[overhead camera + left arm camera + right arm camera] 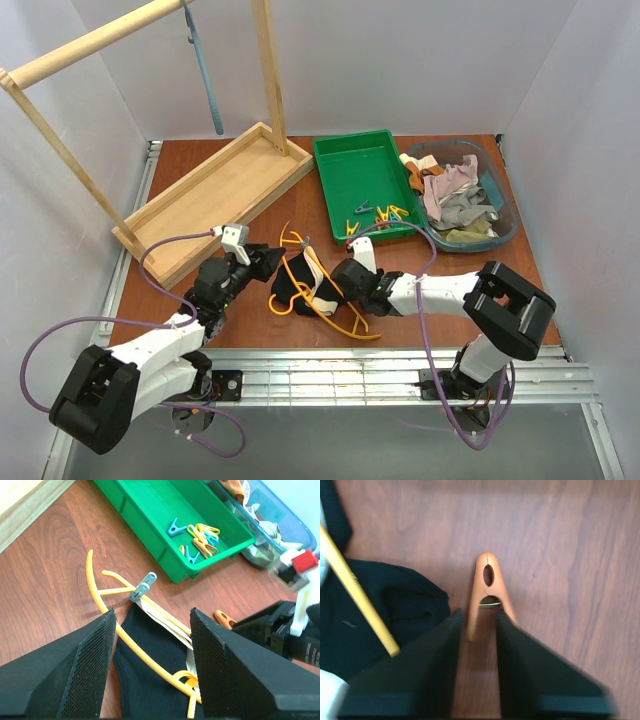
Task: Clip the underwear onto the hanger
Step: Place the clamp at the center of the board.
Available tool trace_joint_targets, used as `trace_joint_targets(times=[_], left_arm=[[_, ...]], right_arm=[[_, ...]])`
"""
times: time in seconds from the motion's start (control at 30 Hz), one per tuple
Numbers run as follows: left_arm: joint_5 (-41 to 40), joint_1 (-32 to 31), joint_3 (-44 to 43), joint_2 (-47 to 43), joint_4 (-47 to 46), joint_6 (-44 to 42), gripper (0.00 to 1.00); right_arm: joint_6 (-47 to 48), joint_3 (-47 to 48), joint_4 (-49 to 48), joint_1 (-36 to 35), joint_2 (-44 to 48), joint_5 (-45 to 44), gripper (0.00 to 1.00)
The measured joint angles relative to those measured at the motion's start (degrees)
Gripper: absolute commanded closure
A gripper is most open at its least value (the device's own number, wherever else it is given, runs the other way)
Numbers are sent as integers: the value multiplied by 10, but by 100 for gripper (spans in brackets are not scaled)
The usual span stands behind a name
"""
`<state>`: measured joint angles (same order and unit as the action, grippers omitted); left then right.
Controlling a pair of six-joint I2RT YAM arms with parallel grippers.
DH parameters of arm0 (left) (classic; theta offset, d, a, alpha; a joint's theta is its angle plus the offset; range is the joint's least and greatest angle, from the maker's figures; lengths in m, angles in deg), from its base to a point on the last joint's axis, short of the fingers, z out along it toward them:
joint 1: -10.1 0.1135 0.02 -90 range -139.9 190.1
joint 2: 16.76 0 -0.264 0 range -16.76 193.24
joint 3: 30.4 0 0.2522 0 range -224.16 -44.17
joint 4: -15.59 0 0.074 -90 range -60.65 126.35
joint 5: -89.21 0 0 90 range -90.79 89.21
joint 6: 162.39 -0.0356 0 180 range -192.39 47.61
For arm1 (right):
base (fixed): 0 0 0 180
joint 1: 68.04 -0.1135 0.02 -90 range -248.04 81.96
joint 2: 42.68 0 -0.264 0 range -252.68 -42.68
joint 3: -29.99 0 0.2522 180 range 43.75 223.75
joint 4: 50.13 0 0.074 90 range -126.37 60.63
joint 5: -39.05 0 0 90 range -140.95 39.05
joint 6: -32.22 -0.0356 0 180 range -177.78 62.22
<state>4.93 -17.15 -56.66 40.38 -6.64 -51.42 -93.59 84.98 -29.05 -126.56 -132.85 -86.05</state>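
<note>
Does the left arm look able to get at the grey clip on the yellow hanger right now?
Probably yes: the left gripper hovers with open jaws just short of the grey clip, with only the yellow hanger and black underwear beneath and nothing between.

Black underwear (150, 680), cream waistband edge, lying flat, thin yellow-orange hanger (89, 575) laid across it

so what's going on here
Two robot arms are pegging a small black fabric underwear garment to a thin yellow-orange plastic hanger, both lying on the brown wooden table. One small grey clip looks already attached. The right end effector has its fingers either side of an orange plastic clothes peg; whether it grips it is unclear. The left end effector hovers open over the hanger.
</note>
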Motion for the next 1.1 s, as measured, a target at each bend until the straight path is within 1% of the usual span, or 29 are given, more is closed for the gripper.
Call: trace_joint_targets(times=[0.03,0.1,0.13,0.2,0.3,0.37,0.4,0.47,0.5,0.53,0.57,0.67,0.7,0.73,0.77,0.93,1.1], left_arm=[[2,0,0,1,0,-1,46],[6,-6,0,3,-1,-5,41],[7,-12,0,6,0,-9,40],[6,-29,0,7,0,-14,39],[-1,-73,0,7,-5,-30,39],[-6,-99,0,8,-9,-38,39],[-9,-113,-2,9,-12,-43,39],[-22,-150,-10,22,-19,-51,40],[-28,-168,-17,35,-23,-55,41],[-37,-187,-26,52,-27,-58,48],[-42,-204,-36,70,-28,-58,54],[-59,-246,-76,134,-28,-63,76],[-64,-257,-90,154,-28,-62,82],[-70,-267,-102,174,-29,-60,96],[-74,-274,-113,194,-28,-58,100],[-101,-299,-150,270,-12,-51,100],[-113,-304,-178,320,19,-33,100]], right_arm=[[0,4,-3,0,-2,1,53],[5,6,-7,0,2,3,46],[7,5,-6,0,7,3,40],[13,0,-5,0,36,4,36],[19,-23,-8,0,113,-1,36],[22,-40,-12,0,160,-10,40],[23,-48,-14,1,177,-15,47],[31,-64,-19,8,194,-23,53],[35,-74,-26,15,196,-25,59],[40,-84,-36,21,196,-25,62],[49,-98,-50,37,194,-24,64],[80,-134,-98,82,183,-11,70],[88,-141,-110,92,179,-7,74],[99,-149,-128,106,174,-1,76],[110,-155,-148,116,170,6,78],[154,-178,-250,159,147,51,82],[178,-186,-325,193,113,104,84]])
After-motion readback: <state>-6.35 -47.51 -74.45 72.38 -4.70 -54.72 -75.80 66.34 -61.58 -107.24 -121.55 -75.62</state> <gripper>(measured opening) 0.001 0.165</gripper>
